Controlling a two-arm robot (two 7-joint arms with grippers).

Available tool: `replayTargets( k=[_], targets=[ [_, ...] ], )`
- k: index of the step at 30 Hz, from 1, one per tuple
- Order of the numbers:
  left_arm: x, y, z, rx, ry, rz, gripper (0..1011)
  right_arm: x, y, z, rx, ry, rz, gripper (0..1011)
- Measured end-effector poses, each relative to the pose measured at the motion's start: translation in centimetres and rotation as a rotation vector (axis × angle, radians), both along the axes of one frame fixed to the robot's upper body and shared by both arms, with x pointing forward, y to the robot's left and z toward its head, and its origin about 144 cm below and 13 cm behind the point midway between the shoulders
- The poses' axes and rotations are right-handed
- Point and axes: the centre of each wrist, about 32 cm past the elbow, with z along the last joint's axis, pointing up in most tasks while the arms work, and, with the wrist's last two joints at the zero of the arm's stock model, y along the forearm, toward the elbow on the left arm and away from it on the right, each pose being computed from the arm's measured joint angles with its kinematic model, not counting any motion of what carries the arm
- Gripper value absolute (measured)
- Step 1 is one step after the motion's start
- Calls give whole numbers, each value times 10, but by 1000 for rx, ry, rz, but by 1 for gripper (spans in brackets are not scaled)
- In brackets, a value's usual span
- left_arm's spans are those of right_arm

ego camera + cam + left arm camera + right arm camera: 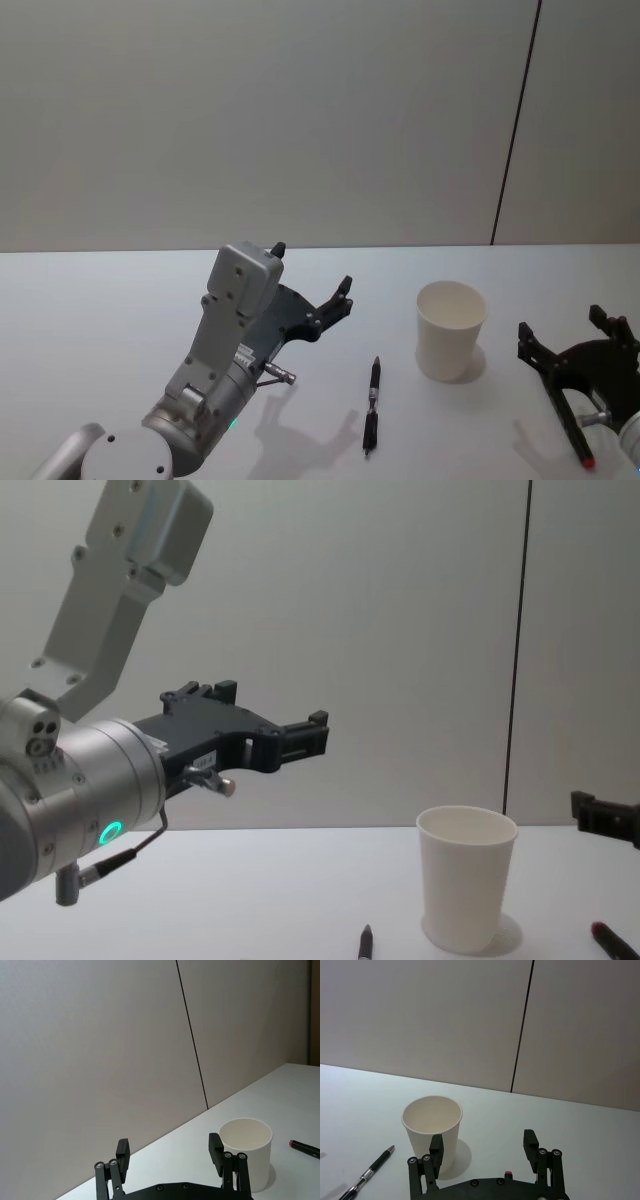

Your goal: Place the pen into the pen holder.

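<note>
We count two claws, one pen holder and two pen-like things: one black pen, one dark red-tipped marker.

The pen holder (pixel 450 335) is a white paper cup. It stands upright on the white desk (pixel 100 320), and nothing is visible inside it.

The pen (pixel 371 405) lies flat on the desk, just left of the cup but not touching it, with its narrow tip pointing away from the robot. The right wrist view cuts off its rear end (pixel 370 1175), and the chest view catches just its tip (pixel 366 945) at the bottom edge.

The left claw (pixel 312 268) is spread wide and empty. It is raised off the desk, left of the pen and farther back, well apart from it. In the left wrist view this claw (pixel 169 1149) faces the back wall, with the cup (pixel 247 1157) off to the right.

The right claw (pixel 560 322) is spread and empty too, low at the right of the cup. The chest view cuts it off at the edge (pixel 603 818).

The red-tipped marker (pixel 572 430) lies on the desk by the right claw. It is partly hidden there, so we can't tell whether they touch. The pen sits between the two claws, and neither is on it.
</note>
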Motion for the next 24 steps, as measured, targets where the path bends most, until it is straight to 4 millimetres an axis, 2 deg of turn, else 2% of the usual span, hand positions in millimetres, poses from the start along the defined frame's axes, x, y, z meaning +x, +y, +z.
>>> replayTargets(
  k=[24],
  targets=[
    [0, 0, 0, 0, 0, 0, 1004, 0, 0, 0, 0, 0, 0, 1001]
  ],
)
